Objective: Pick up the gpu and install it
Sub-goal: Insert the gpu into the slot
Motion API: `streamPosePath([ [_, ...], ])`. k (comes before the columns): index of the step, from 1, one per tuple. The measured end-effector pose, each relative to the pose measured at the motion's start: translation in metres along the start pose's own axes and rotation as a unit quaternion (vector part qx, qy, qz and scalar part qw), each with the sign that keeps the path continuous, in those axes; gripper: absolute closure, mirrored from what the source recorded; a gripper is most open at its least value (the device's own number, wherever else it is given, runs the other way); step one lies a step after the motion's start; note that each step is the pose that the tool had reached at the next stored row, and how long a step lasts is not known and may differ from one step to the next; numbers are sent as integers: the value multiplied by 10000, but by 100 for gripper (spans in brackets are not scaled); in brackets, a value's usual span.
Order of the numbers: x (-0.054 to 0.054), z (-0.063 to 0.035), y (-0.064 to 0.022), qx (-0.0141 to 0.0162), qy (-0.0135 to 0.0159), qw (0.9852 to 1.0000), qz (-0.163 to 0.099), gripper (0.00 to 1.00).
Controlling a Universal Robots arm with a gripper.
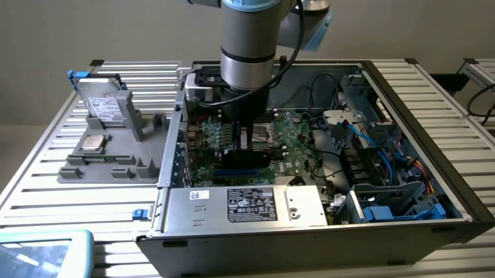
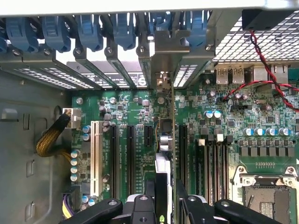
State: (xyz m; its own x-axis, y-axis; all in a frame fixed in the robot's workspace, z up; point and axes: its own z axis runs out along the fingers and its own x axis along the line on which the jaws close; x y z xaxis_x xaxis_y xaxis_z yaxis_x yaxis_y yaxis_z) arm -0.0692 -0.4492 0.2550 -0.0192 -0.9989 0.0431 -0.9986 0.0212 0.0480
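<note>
On a slatted metal desk (image 1: 46, 197), before a beige wall (image 1: 116, 29): an open computer case (image 1: 309, 243).
Jaws clamp the gpu (image 1: 249, 158) on edge; in the exterior view its long axis runs 9-to-3 o'clock, bracket toward 9.

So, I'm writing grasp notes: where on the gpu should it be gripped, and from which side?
Probably take the gpu by its upper long edge, jaws pinching its two flat faces, coming straight down from above. It stands on edge over the motherboard slots, so the connector edge below and the bracket end stay free. The gripper holds it that way.
</note>
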Motion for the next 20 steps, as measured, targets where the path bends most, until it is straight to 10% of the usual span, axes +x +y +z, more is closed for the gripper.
streamPosePath([
  [20,-1,24,2,-6,0,10000,-1,73],
])
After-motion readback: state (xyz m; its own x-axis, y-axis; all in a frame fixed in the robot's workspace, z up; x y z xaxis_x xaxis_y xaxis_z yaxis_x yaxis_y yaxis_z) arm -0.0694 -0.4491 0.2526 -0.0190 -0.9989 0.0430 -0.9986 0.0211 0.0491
